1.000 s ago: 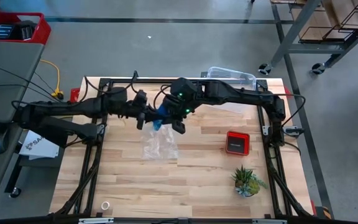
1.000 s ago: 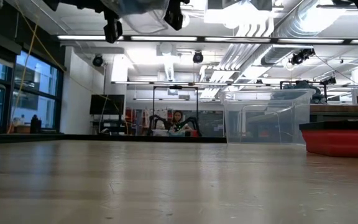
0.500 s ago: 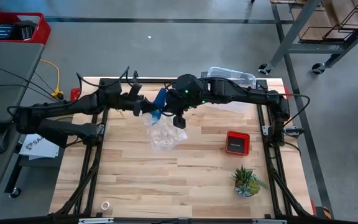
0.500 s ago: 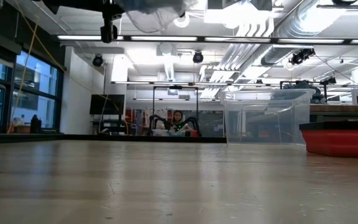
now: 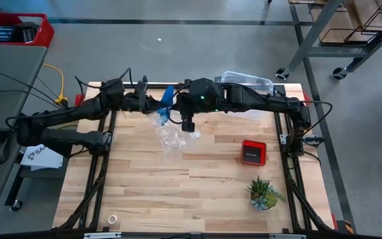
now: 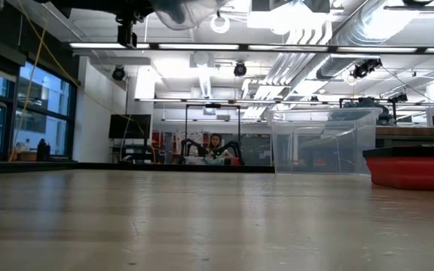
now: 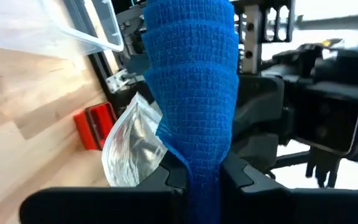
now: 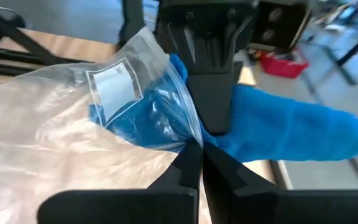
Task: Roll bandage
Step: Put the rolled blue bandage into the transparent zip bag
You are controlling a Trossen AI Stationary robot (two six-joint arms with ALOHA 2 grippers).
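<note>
Above the far middle of the counter [image 5: 138,179], the left end effector [image 7: 199,177] was clamped on the blue bandage [image 7: 194,81]. Facing it, the right end effector [image 8: 194,155] was pinched together on the rim of the clear plastic bag [image 8: 61,118], which hung below with one end of the bandage inside it. Judged risks: the soft strip could slip from the left grip as the arms drew apart; the bag could tear or snag on the bandage; a released bandage would drop to the bare wood below.
</note>
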